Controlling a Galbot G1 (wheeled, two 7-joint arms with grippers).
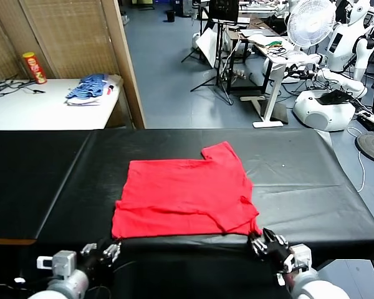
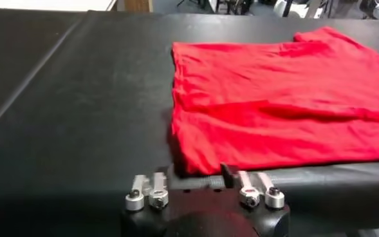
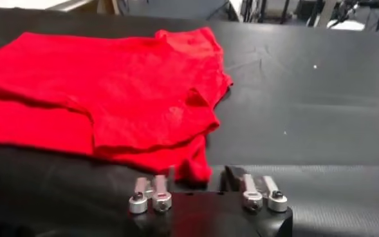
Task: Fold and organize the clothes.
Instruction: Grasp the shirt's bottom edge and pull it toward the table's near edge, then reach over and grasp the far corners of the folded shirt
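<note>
The left gripper (image 1: 106, 252) and right gripper (image 1: 266, 242) stand spread at the near corners of the bright red cotton T-shirt (image 1: 184, 196), which lies folded on the black table cover (image 1: 299, 174). A careless retreat could drag the hem.

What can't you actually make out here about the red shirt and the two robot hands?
- T-shirt: printed side or tag not visible; only plain red shows in all views.
- Its underlayers: hidden by the folded top layer.
- Left gripper: black body blends into the black table edge in the head view.
- Right gripper: a corner of red cloth lies between its open fingers; contact unclear.
</note>
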